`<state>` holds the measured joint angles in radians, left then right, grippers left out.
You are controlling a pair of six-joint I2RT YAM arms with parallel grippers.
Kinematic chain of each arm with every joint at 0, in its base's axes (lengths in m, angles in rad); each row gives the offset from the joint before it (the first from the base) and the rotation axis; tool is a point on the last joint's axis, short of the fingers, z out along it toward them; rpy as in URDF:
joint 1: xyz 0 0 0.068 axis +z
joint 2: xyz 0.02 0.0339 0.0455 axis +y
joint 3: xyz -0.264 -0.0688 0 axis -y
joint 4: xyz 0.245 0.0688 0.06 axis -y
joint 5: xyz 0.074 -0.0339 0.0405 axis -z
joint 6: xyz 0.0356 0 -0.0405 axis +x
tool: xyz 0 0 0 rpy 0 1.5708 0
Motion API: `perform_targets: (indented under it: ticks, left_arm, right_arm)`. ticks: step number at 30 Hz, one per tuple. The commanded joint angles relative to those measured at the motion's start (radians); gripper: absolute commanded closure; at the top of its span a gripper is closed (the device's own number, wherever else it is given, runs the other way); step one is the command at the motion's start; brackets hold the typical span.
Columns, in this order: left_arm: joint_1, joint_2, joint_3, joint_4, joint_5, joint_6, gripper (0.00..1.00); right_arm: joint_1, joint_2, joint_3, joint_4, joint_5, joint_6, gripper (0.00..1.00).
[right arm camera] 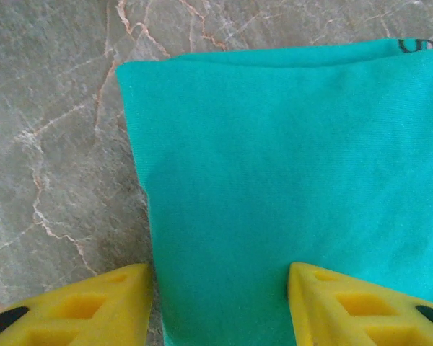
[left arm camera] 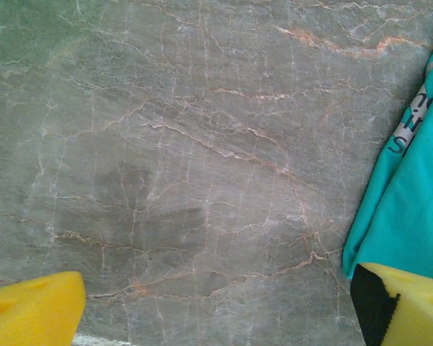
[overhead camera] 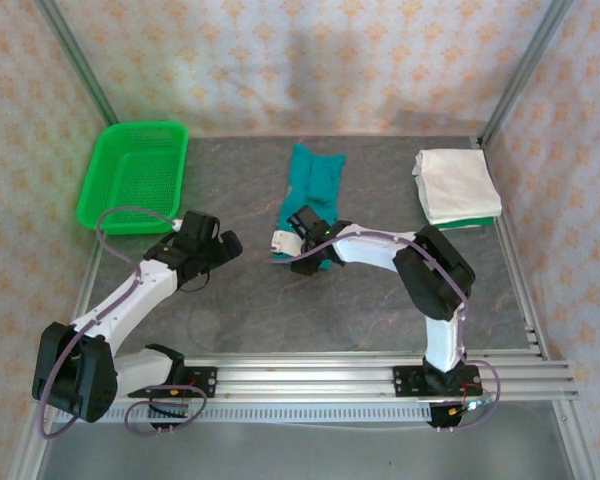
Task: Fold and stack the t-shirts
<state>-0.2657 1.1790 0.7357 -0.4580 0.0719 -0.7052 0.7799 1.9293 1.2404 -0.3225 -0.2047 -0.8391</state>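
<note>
The top camera sits above and behind the arms [overhead camera: 380, 250]. It looks down and forward over the whole table [overhead camera: 240, 300], with the back wall [overhead camera: 300, 60] at its upper edge. The left wrist camera looks steeply down at bare tabletop from close by. The left gripper [left arm camera: 216, 317] shows its yellow fingers [left arm camera: 32, 310] in the lower corners, and the teal shirt [left arm camera: 411, 209] edges in on the right. The right wrist camera hangs nearer, seemingly almost on the cloth, with the right gripper [right arm camera: 220, 310] along its bottom edge. All three views share the teal shirt and the stone surface beside it.
</note>
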Motion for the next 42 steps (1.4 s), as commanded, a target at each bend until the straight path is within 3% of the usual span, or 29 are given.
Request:
perform_targets:
  ticks: [1, 6, 11, 14, 21, 35, 42]
  left_arm:
    - [0.009, 0.011, 0.001, -0.007, -0.02, 0.015, 0.04]
    - [0.008, 0.022, -0.004, 0.002, -0.016, 0.007, 0.04]
    - [0.011, 0.035, -0.004, 0.013, -0.012, 0.007, 0.04]
    - [0.012, 0.043, -0.004, 0.018, -0.012, 0.009, 0.04]
    - [0.022, 0.084, -0.006, 0.05, 0.027, -0.003, 0.04]
    - [-0.01, 0.242, 0.035, 0.297, 0.245, -0.084, 0.04]
    - [-0.086, 0.379, 0.142, 0.389, 0.299, -0.108, 0.16]
  right_arm:
    - [0.002, 0.032, 0.026, -0.053, 0.014, -0.02, 0.5]
    - [0.01, 0.05, 0.038, -0.057, 0.034, -0.02, 0.59]
    - [0.01, 0.062, 0.048, -0.074, 0.064, -0.029, 0.8]
    - [0.013, 0.043, 0.043, -0.081, 0.061, -0.029, 1.0]
    - [0.047, -0.078, -0.042, -0.087, 0.051, -0.012, 1.0]
    - [0.173, -0.412, -0.284, -0.223, -0.062, 0.157, 1.0]
    - [0.19, -0.555, -0.32, -0.298, -0.157, 0.204, 1.0]
